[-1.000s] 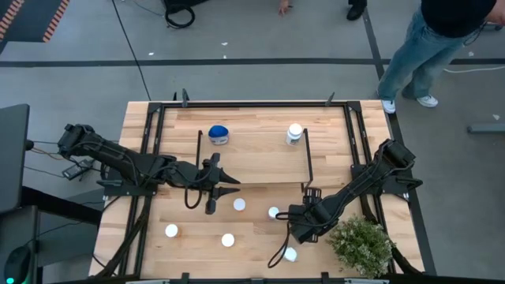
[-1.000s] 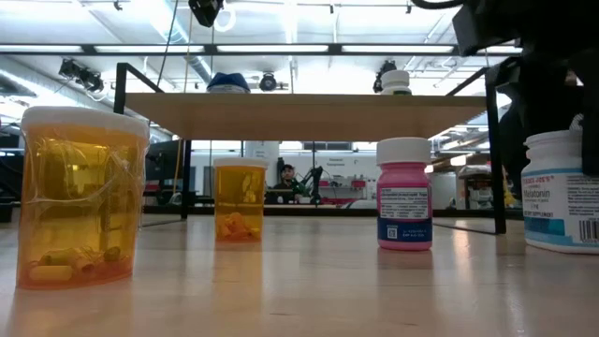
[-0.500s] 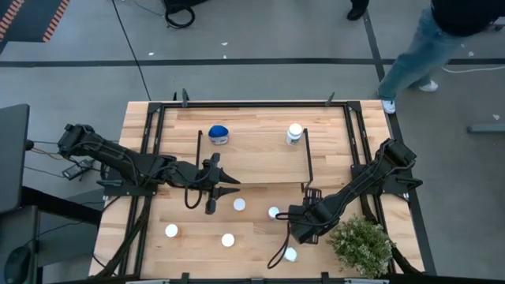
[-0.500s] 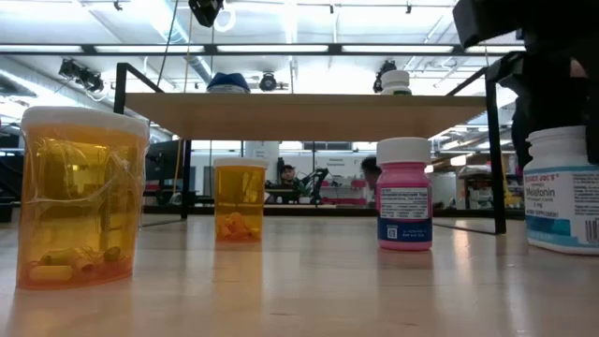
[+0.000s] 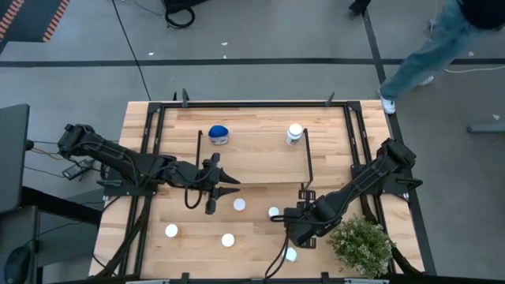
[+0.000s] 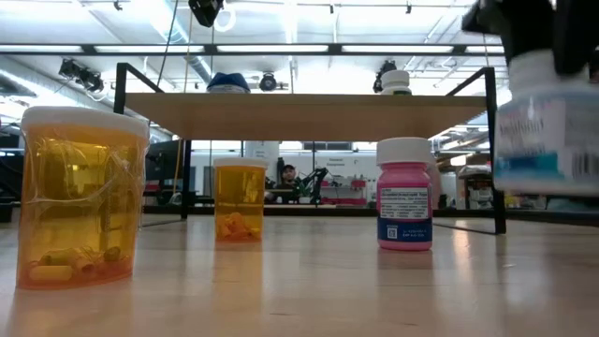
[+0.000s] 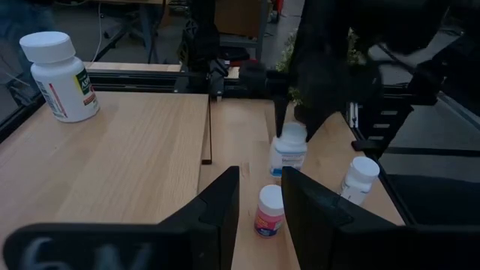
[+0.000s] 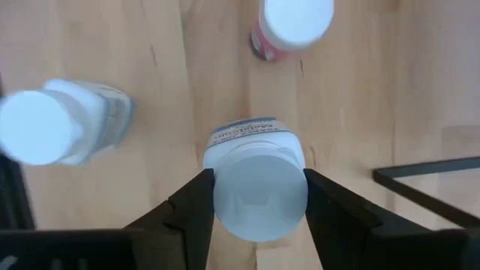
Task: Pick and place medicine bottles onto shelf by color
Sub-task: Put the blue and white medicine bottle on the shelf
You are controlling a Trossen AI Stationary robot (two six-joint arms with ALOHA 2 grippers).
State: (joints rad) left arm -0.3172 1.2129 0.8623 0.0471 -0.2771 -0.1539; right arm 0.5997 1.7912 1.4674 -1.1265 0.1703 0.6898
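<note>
White round plastic bottle (image 8: 259, 176) clamped in right pincer (image 8: 259, 196); left pincer (image 7: 261, 196) narrowly parted, empty.

Bright overhead strip lights — lifted bottle (image 6: 550, 122) motion-blurred.

1. Grey concrete floor (image 5: 260, 39) surrounds the wooden table (image 5: 134, 118), crossed by a dark line (image 5: 237, 61)
2. An orange and black hazard stripe (image 5: 59, 14) marks the floor in one far corner
3. A person in blue jeans (image 5: 422, 51) walks past the table's far right corner
4. Long ceiling strip lights (image 6: 281, 49) run across the room in the low view
5. A dark monitor or panel (image 5: 12, 158) sits beside the table's left edge
</note>
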